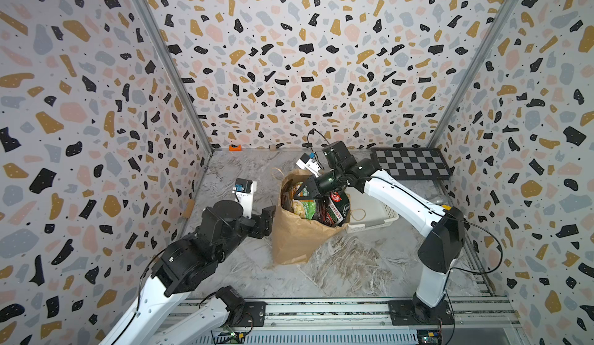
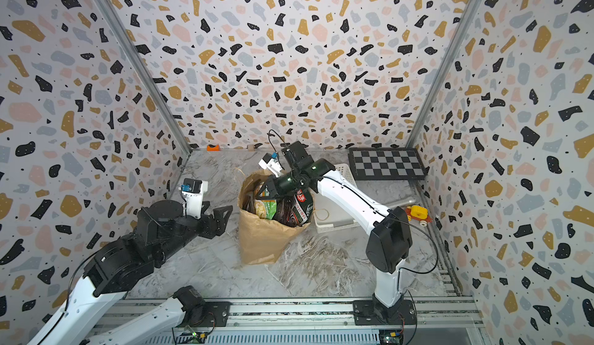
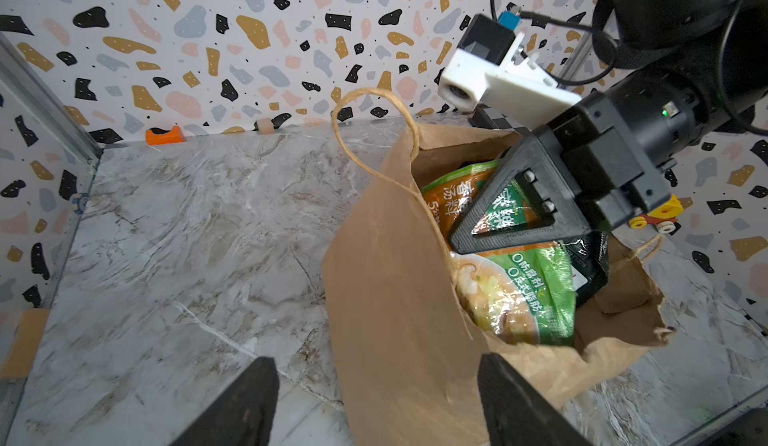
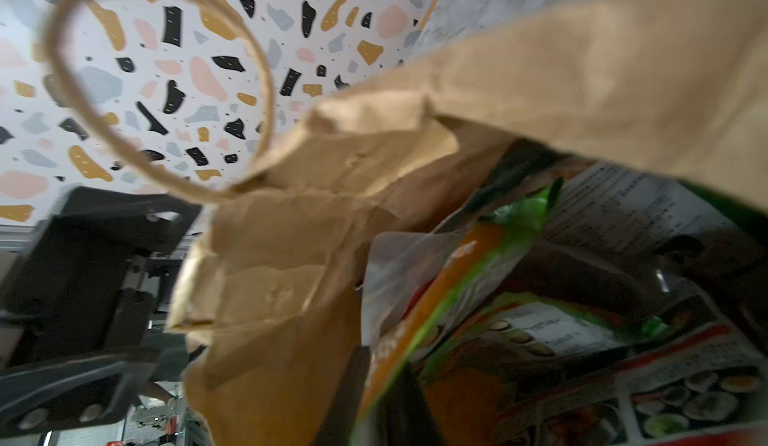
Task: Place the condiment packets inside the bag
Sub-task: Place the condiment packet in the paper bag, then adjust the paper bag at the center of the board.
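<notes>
Right gripper (image 1: 303, 192): hangs in the mouth of the bag (image 1: 295, 243), fingertips around a green-orange pouch. Its jaws are barely parted; I cannot tell whether they are moving.

Left gripper (image 1: 265, 221): jaws spread wide and empty, just beside the bag's left wall and not touching it.

Bag: crinkled brown paper, upright near the middle of the table (image 1: 353, 269), mouth open. One twine handle (image 3: 336, 128) stands up from the rim.

Condiment packets (image 1: 308, 210): every one in view is inside the bag, crowded up to the rim. They include green-orange pouches and a black pouch (image 1: 339, 208) with a red logo.

Obstacles:
- White lattice basket (image 1: 376, 221), just beside the bag on its right, under the right arm.
- Checkerboard (image 1: 411, 163), far right corner of the table.
- Orange block (image 1: 235, 147), at the far edge.
- Yellow-red toy (image 2: 418, 214) and grey cylinder (image 2: 401, 201), by the right edge, beyond the right arm.

Open room: bare marble between the bag and the near edge, and from the bag's left side to the far left corner.
</notes>
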